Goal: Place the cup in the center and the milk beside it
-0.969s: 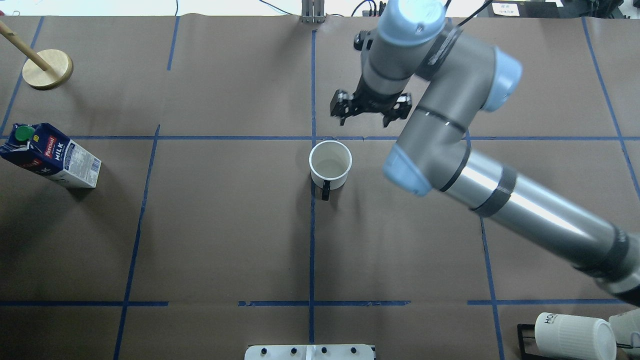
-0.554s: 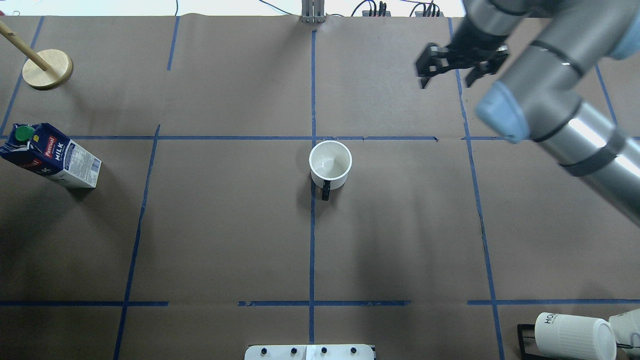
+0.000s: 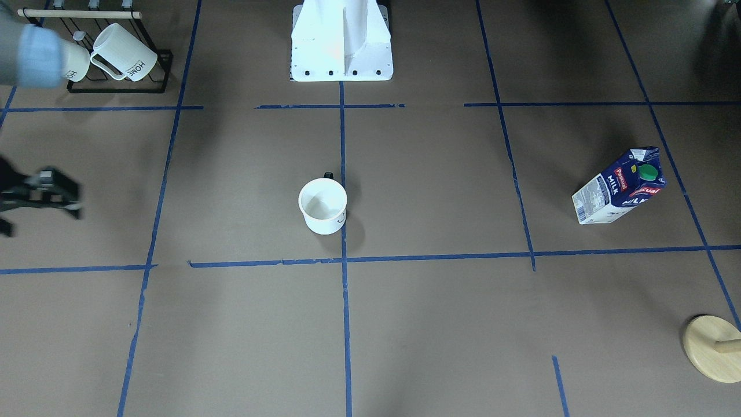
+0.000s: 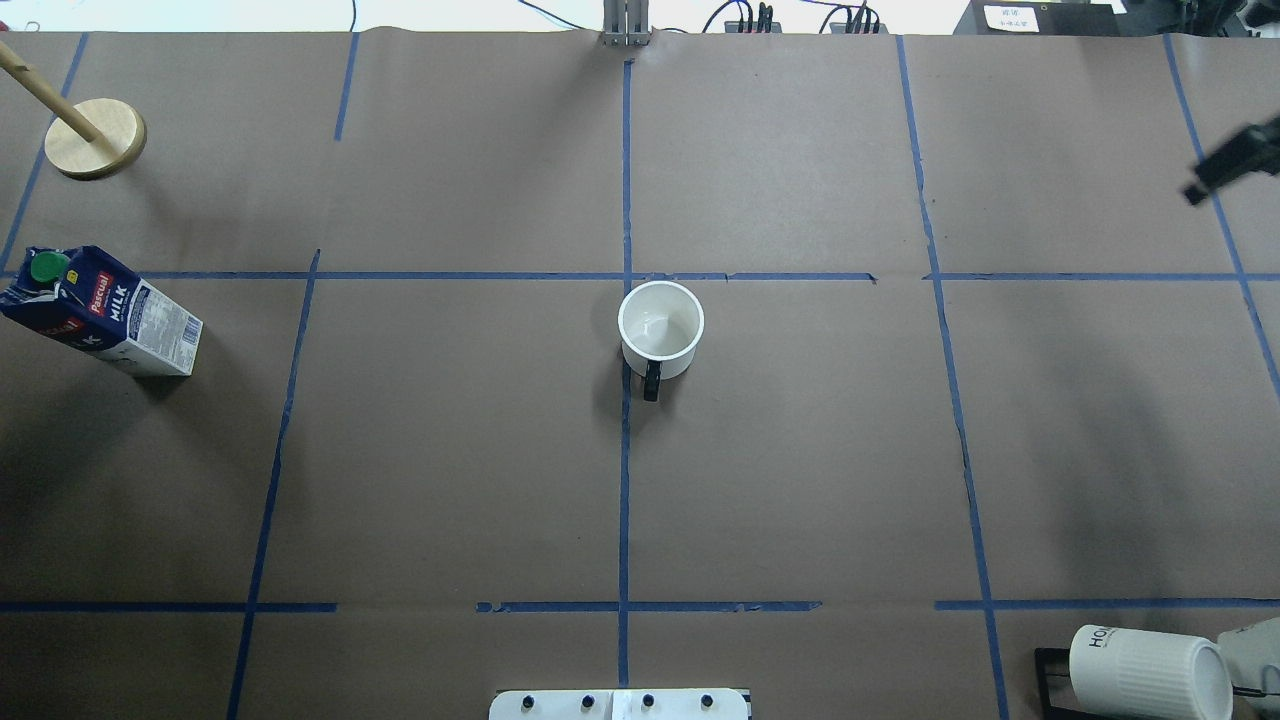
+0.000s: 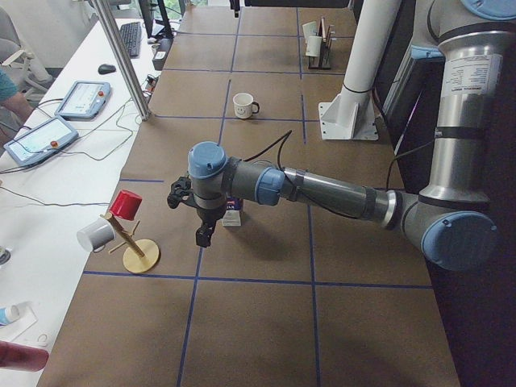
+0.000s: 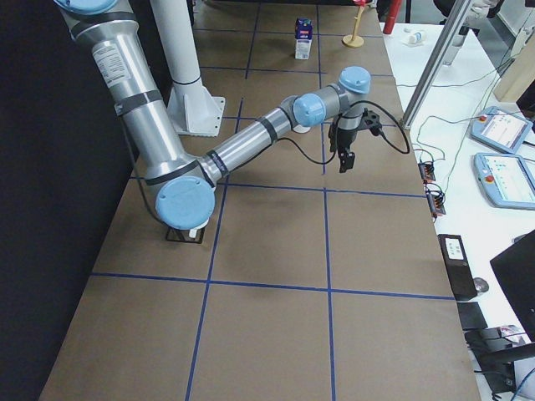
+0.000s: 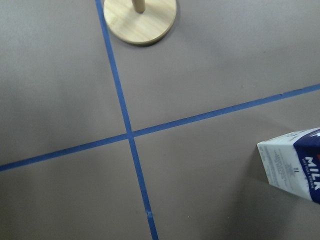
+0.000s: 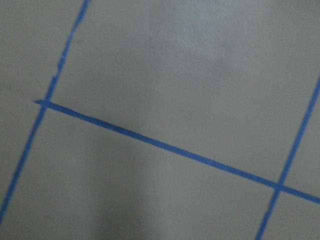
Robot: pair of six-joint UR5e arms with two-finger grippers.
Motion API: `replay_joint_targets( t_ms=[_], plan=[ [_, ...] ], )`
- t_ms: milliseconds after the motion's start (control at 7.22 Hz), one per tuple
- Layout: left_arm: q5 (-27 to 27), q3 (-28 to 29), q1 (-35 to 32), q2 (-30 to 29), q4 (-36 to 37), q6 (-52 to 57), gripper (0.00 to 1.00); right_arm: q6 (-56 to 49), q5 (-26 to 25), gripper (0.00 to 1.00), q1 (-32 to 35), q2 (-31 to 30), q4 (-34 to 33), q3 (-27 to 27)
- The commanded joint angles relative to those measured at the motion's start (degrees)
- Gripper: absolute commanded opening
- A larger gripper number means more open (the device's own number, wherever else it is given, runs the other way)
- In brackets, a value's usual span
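Cup sits just beside the center crossing, milk stands well apart from it on robot's left, likely light, crushable carton, so grip flat sides mid-body; right gripper spread, empty; left gripper likewise.

The cup stands upright with its mouth open and its black handle toward the robot. The center lies just beyond the cup and slightly to its left. The milk is well apart, far to the cup's left. Far to the cup's right, a dark part of the right gripper shows.
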Motion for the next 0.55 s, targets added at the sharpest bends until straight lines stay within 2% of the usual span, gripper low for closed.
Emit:
replay_joint_targets(
  t_ms=[0,138,277,415],
  plan=[
    [-2.4,-2.5,0.1,-0.2,0.2,-0.2,1.0,-6.7,0.4,1.0,6.2,-13.1,5.0,0.1],
    [-3.2,-4.3,1.3,-0.5,0.0,-4.8,1.0,-5.6,0.4,1.0,6.2,-13.7,6.9,0.4],
    [-2.4,-7.8,5.3,-1.3,-0.5,-15.6,1.0,-5.3,0.4,1.0,6.2,-13.8,6.9,0.2],
    [-1.1,-9.4,9.0,-1.3,-0.8,-21.4,1.0,-5.3,0.5,1.0,6.2,-14.1,7.0,0.1]
  ],
)
